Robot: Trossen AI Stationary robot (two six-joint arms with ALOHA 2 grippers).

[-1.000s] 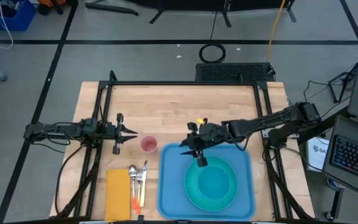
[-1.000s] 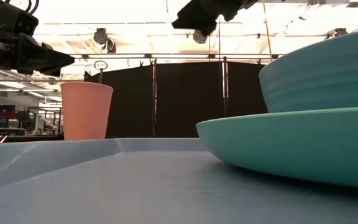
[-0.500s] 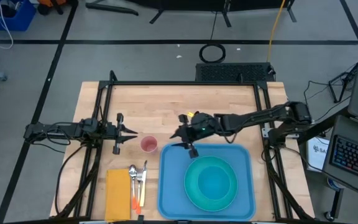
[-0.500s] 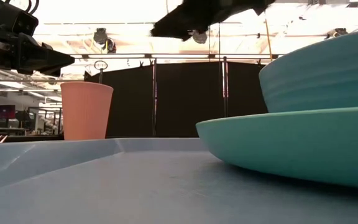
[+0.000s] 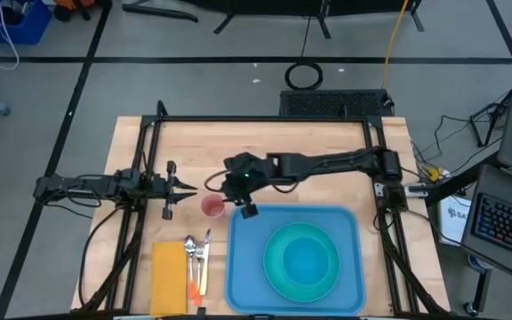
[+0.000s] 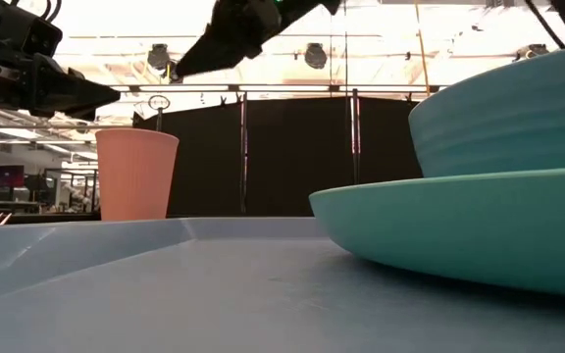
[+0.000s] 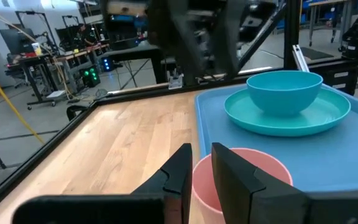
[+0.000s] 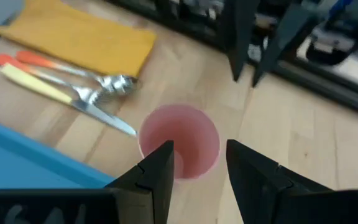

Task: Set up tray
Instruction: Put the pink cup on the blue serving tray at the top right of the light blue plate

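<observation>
Tray, pink cup: no legible writing.

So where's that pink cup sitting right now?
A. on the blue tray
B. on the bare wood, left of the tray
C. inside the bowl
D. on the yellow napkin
B: the pink cup stands on the wooden table, just off the tray, under the right gripper.
</observation>
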